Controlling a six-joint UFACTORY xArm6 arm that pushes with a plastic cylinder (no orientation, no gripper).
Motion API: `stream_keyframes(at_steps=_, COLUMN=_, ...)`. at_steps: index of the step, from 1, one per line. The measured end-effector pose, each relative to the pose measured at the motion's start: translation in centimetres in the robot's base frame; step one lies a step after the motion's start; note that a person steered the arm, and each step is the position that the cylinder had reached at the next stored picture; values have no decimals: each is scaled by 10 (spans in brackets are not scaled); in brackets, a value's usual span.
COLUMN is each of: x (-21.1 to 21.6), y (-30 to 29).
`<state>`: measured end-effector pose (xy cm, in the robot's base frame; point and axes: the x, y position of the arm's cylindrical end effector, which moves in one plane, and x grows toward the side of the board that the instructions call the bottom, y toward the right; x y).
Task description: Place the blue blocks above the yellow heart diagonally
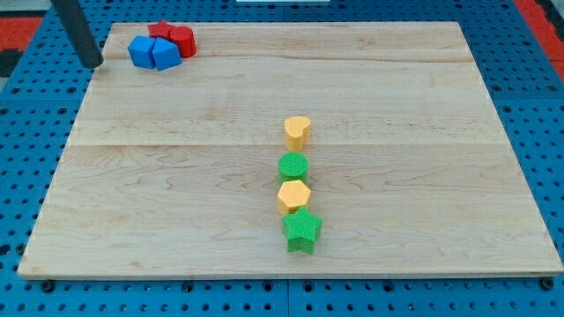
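Observation:
Two blue blocks sit together near the board's top left corner: one (140,52) on the left and one (165,55) touching it on the right. The yellow heart (297,132) stands near the board's middle, far to the right of and below the blue blocks. My tip (92,63) is at the view's top left, just off the board's left edge, to the left of the blue blocks and apart from them.
Two red blocks (174,38) touch the blue ones from above and the right. Below the yellow heart, in a column, stand a green round block (293,166), a yellow hexagon (293,196) and a green star (302,229). The wooden board (397,106) lies on a blue pegboard.

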<state>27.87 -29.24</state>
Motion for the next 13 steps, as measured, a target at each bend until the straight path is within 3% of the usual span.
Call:
stream_keyframes(at_steps=2, x=-27, y=33)
stream_keyframes(at_steps=4, x=18, y=171)
stream_keyframes(at_steps=5, x=25, y=201)
stream_keyframes(at_steps=9, x=15, y=250)
stream_keyframes(at_steps=11, x=45, y=253)
stream_keyframes(at_steps=12, x=43, y=267)
stream_keyframes(at_steps=13, x=13, y=280)
